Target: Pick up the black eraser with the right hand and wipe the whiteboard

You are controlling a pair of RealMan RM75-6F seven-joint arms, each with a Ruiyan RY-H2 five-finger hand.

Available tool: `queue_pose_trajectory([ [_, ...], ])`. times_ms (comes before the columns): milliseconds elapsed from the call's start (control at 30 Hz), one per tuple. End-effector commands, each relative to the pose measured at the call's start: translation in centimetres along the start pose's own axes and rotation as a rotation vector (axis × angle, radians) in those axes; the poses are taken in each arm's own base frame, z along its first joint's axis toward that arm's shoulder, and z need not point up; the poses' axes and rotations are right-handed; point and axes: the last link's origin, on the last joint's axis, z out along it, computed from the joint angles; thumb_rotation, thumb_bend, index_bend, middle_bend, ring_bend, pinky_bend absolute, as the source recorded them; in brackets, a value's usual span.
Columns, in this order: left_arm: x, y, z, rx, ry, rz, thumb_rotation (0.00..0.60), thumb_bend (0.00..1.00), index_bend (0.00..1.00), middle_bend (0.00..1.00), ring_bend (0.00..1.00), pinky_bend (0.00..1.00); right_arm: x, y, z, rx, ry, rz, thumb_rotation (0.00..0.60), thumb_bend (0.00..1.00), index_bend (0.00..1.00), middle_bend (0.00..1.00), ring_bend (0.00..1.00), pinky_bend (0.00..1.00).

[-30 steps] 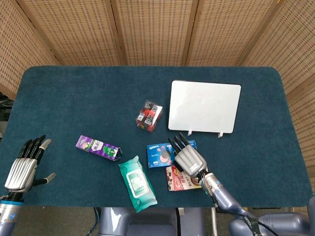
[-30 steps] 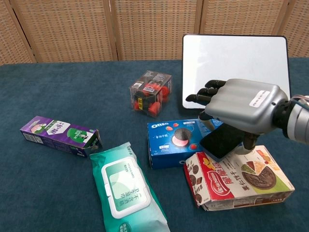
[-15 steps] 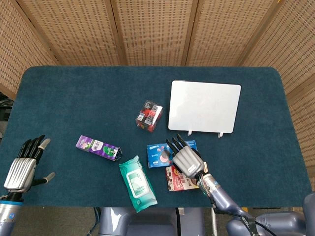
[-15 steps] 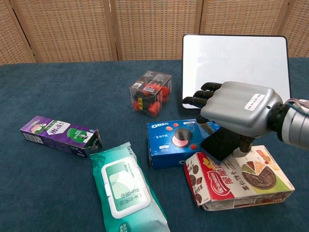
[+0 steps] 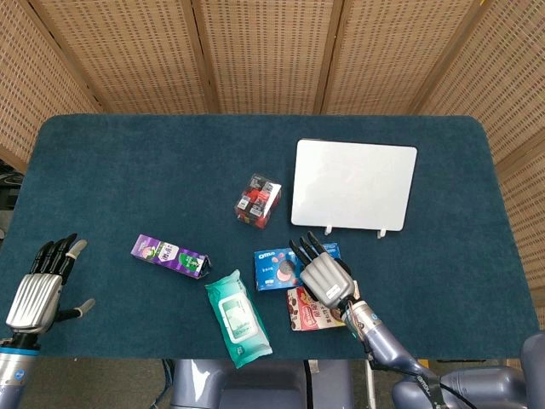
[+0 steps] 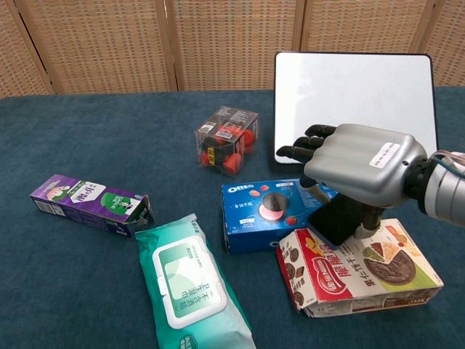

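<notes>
The whiteboard [image 5: 353,183] [image 6: 356,94] stands propped up at the back right of the table. The black eraser [image 6: 338,218] lies tilted across the blue Oreo box and the cookie box. My right hand [image 5: 324,277] [image 6: 360,171] hovers palm down right over it, fingers stretched toward the whiteboard and thumb down beside the eraser; I see no closed grip. In the head view the hand hides the eraser. My left hand [image 5: 38,294] hovers open at the table's near left edge, holding nothing.
A blue Oreo box [image 6: 265,214] and a red cookie box [image 6: 363,276] lie under the eraser. A green wipes pack [image 6: 190,283], a purple carton [image 6: 87,201] and a clear box of red items [image 6: 227,139] lie to the left.
My right hand has shifted slightly and sunk a little over the eraser. The eraser shows a bit further right under the palm. The left hand is still.
</notes>
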Motion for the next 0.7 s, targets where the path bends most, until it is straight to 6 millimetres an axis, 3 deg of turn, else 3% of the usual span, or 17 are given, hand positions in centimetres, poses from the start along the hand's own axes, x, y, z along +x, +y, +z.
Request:
queue_pose_trajectory([
  [33,0.0,0.0,0.0,0.000,0.000,0.000,0.600,0.18,0.00,0.00,0.00,0.00,0.1,0.0,0.0,-0.001,0.005,-0.001,0.600,0.00,0.54,0.00,0.00,0.00],
  [700,0.1,0.0,0.0,0.001,0.005,-0.003,0.600,0.18,0.00,0.00,0.00,0.00,0.7,1.3,-0.1,-0.061,0.052,-0.026,0.600,0.00,0.57,0.02,0.00,0.00],
])
